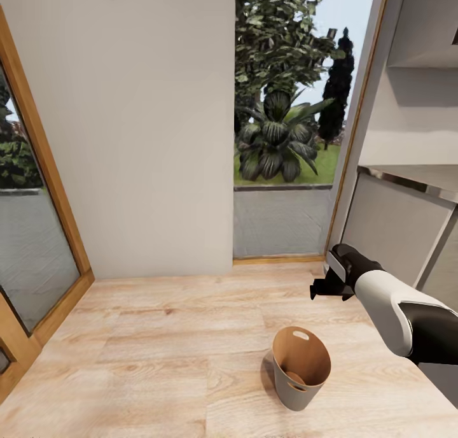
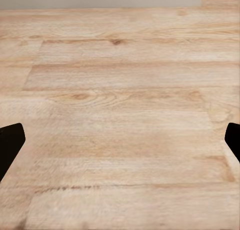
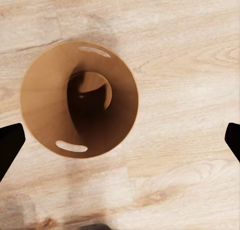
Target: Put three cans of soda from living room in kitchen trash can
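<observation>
The tash can (image 1: 301, 368) is seen standing upright on the wood floor (image 1: 159, 361) of the kitchen, and everything else is placed here in relation to it. Its outside is pale beige-grey and its inside coppery-brown, with an oval handle slot cut near the rim. In the right wrist view the tash can (image 3: 80, 99) is looked into from almost straight above; 2 handle slots are shown on opposite sides of its rim, and a dark shape lies at its bottom, but what it is cannot be told. In the head view a small rounded brownish thing is glimpsed low inside it.

The right gripper (image 1: 326, 289) is held in the air above and beyond the tash can, toward the grey cabinet (image 1: 394, 228), on a white and black arm reaching in from that side. In the right wrist view the 2 dark fingertips (image 3: 10, 145) are set at opposite edges of the picture, wide apart, with nothing between them but the tash can and floor below.

In the left wrist view the left gripper (image 2: 120, 145) is likewise spread wide, its fingertips (image 2: 10, 142) at the picture's edges, over bare wood floor (image 2: 120, 89).

Beyond the tash can a plain wall (image 1: 140, 126) is seen, and beside it a wood-framed glass pane (image 1: 286, 221) showing a leafy garden plant (image 1: 277, 142).
</observation>
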Robot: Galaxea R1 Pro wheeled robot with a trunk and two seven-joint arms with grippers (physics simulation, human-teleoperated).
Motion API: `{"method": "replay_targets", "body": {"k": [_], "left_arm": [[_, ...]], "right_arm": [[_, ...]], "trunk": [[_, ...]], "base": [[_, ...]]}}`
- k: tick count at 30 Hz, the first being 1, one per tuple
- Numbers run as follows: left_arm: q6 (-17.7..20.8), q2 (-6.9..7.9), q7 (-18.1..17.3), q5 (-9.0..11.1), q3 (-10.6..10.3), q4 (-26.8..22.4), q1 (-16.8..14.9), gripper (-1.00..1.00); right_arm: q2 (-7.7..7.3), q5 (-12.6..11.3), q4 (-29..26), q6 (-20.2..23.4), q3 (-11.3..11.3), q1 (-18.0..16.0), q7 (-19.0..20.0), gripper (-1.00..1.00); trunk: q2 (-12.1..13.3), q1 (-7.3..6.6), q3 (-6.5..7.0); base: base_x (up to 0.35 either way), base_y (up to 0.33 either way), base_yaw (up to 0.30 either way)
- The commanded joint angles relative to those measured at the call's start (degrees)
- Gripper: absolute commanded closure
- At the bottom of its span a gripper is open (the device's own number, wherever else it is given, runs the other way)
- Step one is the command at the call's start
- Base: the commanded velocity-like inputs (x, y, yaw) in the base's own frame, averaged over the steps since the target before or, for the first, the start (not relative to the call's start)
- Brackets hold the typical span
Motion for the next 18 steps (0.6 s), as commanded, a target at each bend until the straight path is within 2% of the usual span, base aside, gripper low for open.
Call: {"method": "replay_targets", "body": {"k": [1, 18], "left_arm": [[0.00, 0.00, 0.00, 0.00, 0.00, -0.02, 0.00, -1.00], [0.00, 0.00, 0.00, 0.00, -0.01, -0.04, 0.00, -1.00]], "right_arm": [[-0.02, 0.00, 0.01, 0.00, 0.00, 0.00, -0.01, -1.00], [-0.11, 0.00, 0.05, -0.04, 0.00, 0.00, 0.00, -1.00]], "trunk": [[-0.42, 0.23, -0.18], [-7.23, 3.96, -3.24]], "base": [[0.000, 0.000, 0.000], [0.000, 0.000, 0.000]]}}
